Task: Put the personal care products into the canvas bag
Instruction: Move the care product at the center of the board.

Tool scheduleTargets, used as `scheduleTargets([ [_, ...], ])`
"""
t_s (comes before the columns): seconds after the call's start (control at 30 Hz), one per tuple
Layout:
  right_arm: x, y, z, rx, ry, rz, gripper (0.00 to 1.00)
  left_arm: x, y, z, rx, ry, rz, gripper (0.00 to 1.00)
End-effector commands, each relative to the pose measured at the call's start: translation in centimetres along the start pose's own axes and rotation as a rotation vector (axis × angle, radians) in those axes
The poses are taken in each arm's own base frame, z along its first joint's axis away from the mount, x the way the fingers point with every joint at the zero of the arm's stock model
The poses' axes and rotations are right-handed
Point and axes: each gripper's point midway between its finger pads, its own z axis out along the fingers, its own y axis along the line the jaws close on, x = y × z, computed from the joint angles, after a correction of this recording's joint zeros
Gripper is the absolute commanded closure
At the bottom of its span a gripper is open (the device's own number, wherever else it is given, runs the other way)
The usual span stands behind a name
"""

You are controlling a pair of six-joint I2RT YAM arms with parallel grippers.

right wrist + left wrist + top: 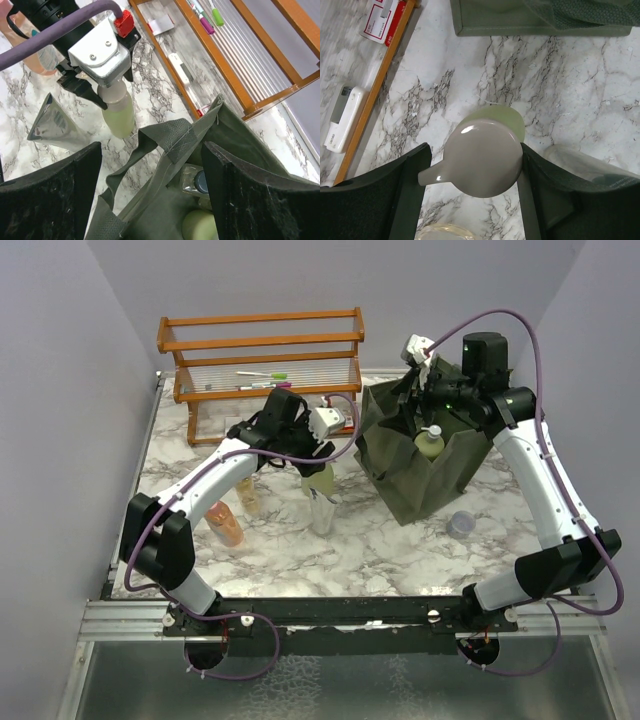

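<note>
My left gripper is opening around the grey pump head of a pale green bottle, left of the canvas bag. I cannot tell whether the bottle's base touches the table. A silver tube stands just in front of it. An amber-orange bottle and a beige bottle stand further left. My right gripper is open and empty above the bag's rim. Inside the bag are a pale green pump bottle and a clear dark-capped bottle.
The orange wooden rack stands at the back left with pink and green pens on its shelf. A small lavender jar sits in front of the bag. A white device lies by the rack's base rail.
</note>
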Motion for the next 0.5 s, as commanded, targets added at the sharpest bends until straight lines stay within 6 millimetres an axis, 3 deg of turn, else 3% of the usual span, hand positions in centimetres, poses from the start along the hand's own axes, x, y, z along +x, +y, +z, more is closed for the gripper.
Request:
scheduleTargets([
  [0.0,-2.3,0.4,-0.6,0.000,-0.074,-0.046,0.20,-4.8,0.5,-2.4,-0.048,-0.157,0.041,0.30],
  [0.2,-3.6,0.3,-0.8,0.014,-0.120,-0.060,0.20,-6.9,0.4,-4.5,-0.043,-0.185,0.052,0.10],
  [0.27,-4.3,0.3,-0.8,0.011,-0.144,-0.064,0.20,-7.7,0.8,-5.5,-0.051,-0.203,0.050,0.07],
  [0.47,-6.0,0.6,0.8,-0.027,-0.171,-0.068,0.20,-8.8,4.6,-9.6,-0.150,-0.274,-0.033,0.06],
])
